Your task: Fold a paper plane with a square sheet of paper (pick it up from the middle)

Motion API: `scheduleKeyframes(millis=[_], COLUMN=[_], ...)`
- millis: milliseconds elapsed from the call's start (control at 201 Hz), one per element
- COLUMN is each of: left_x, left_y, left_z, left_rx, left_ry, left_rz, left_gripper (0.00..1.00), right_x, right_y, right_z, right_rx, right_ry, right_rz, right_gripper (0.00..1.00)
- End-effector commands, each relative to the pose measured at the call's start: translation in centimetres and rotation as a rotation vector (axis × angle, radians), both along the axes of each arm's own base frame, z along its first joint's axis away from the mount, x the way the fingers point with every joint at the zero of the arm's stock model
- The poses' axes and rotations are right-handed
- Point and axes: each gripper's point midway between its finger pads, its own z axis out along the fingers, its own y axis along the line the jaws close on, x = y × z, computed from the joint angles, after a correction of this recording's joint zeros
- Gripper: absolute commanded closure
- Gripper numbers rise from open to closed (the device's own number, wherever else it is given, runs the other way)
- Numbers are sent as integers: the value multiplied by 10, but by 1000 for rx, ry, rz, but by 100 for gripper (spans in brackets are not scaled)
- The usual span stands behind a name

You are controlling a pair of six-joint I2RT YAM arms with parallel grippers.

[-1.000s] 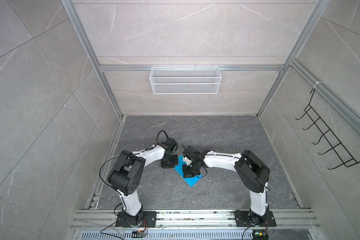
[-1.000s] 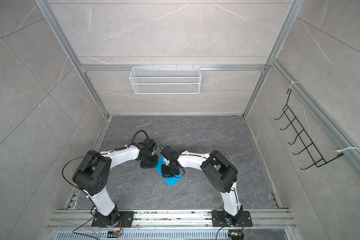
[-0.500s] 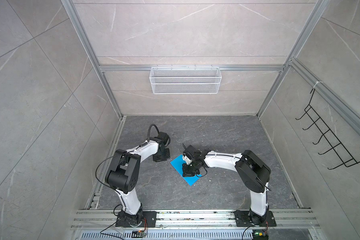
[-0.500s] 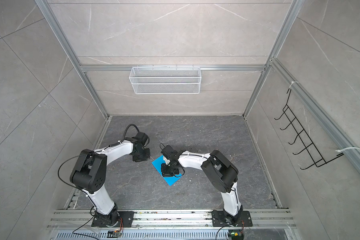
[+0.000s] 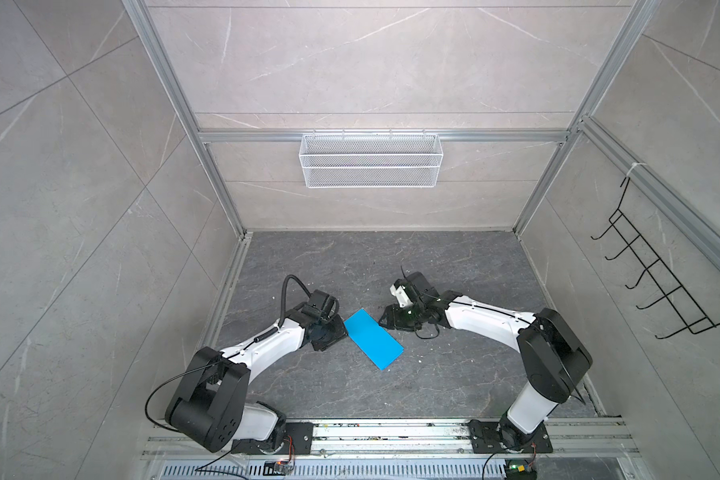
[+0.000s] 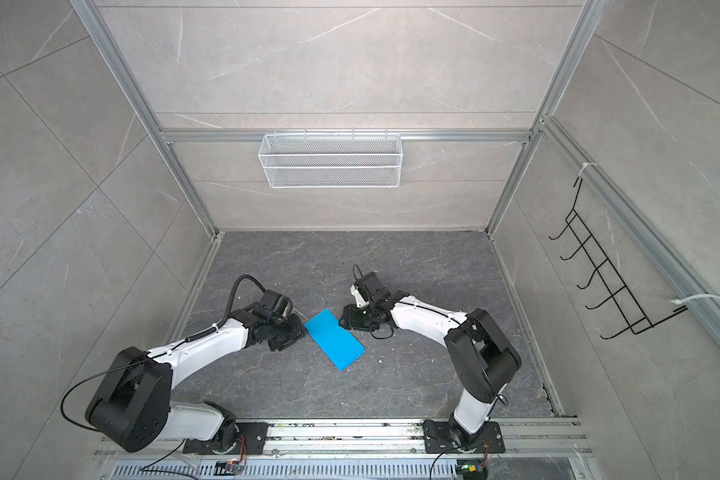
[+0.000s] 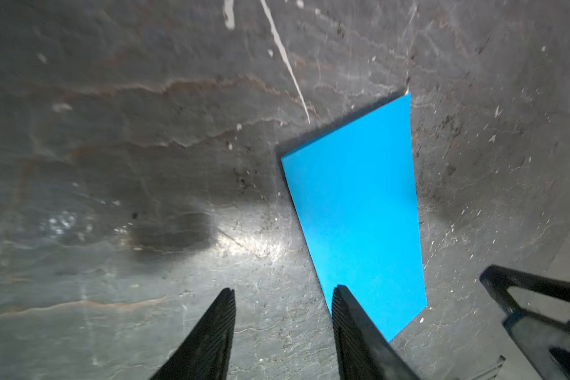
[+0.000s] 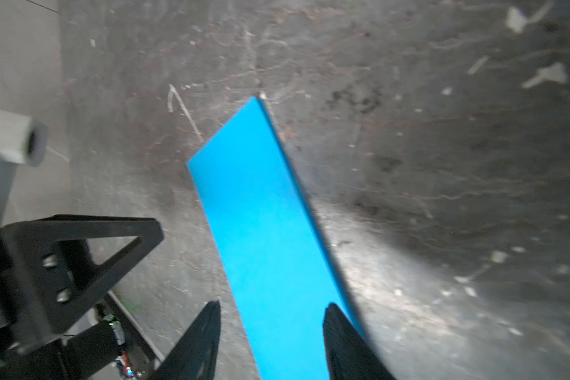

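Observation:
The square sheet of paper (image 5: 373, 344) (image 6: 335, 338) lies flat on the dark floor as a long bright blue rectangle, doubled over along one long edge. No paper plane shape is in view. My left gripper (image 5: 338, 330) (image 7: 282, 291) is open at the paper's left end; one fingertip (image 7: 343, 296) hovers over its corner. My right gripper (image 5: 385, 324) (image 8: 272, 306) is open at the paper's far right edge, with the blue strip (image 8: 264, 223) running under the gap between its fingers. Neither holds the paper (image 7: 352, 204).
A white wire basket (image 5: 371, 166) hangs on the back wall and a black hook rack (image 5: 657, 282) on the right wall. An aluminium rail (image 5: 391, 432) carrying both arm bases runs along the front. Small white specks dot the floor.
Both grippers were shut and down on the paper a second ago. Both have opened and drawn back, the left one to the left, the right one to the right. The paper stays flat.

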Motion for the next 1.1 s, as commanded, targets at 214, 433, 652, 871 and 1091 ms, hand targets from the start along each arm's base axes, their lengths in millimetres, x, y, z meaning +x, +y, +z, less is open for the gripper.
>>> scheduleKeyframes(millis=[214, 433, 652, 871, 1091], left_x=[27, 45, 65, 82, 89], left_y=[-31, -46, -60, -77, -69], left_z=[-11, -15, -16, -8, -3], left_rx=[-42, -24, -10, -28, 31], left_ry=[35, 36, 28, -4, -10], left_rz=[22, -45, -125, -208, -182], left_gripper=[48, 51, 58, 58, 58], right_x=[-13, -28, -38, -51, -62], right_y=[-33, -35, -36, -35, -31], right_z=[-24, -27, -25, -26, -31], right_rx=[-64, -34, 41, 103, 168], right_ry=[58, 92, 124, 177, 222], right_rz=[-15, 33, 37, 11, 9], right_gripper=[40, 42, 46, 52, 54])
